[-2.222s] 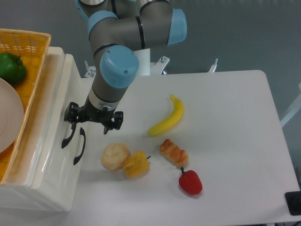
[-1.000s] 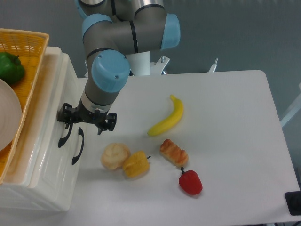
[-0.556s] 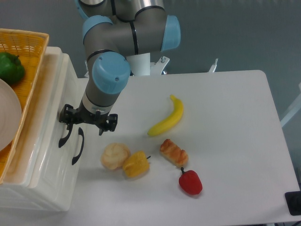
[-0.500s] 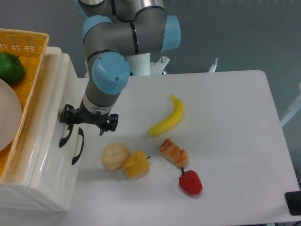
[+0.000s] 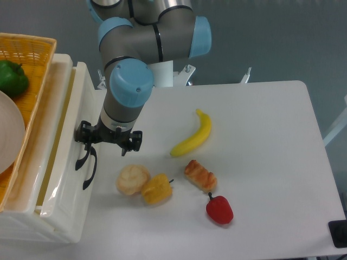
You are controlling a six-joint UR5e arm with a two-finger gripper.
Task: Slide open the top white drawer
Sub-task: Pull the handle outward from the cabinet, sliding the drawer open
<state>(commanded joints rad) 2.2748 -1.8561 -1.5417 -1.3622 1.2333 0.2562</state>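
Note:
The top white drawer (image 5: 77, 103) sits in the white cabinet at the left, pulled out a little toward the table, with a narrow gap showing behind its front. Its curved black handle (image 5: 81, 157) is on the front. My gripper (image 5: 106, 144) hangs right at that front, open, its fingers spread wide. The left finger (image 5: 82, 135) is at the handle and the right finger (image 5: 132, 142) stands over the table. Whether the left finger touches the handle is hard to tell.
The lower drawer's black handle (image 5: 91, 170) is just beside the upper one. An orange wicker basket (image 5: 32, 59) with a green pepper (image 5: 12, 77) and a plate tops the cabinet. A bun (image 5: 133, 179), yellow pepper (image 5: 157, 189), pastry (image 5: 200, 175), red pepper (image 5: 219, 210) and banana (image 5: 192, 137) lie on the table.
The gripper has shifted right, away from the cabinet, and the top drawer's front and handle have come out with it, opening a gap along its top. The foods have not moved.

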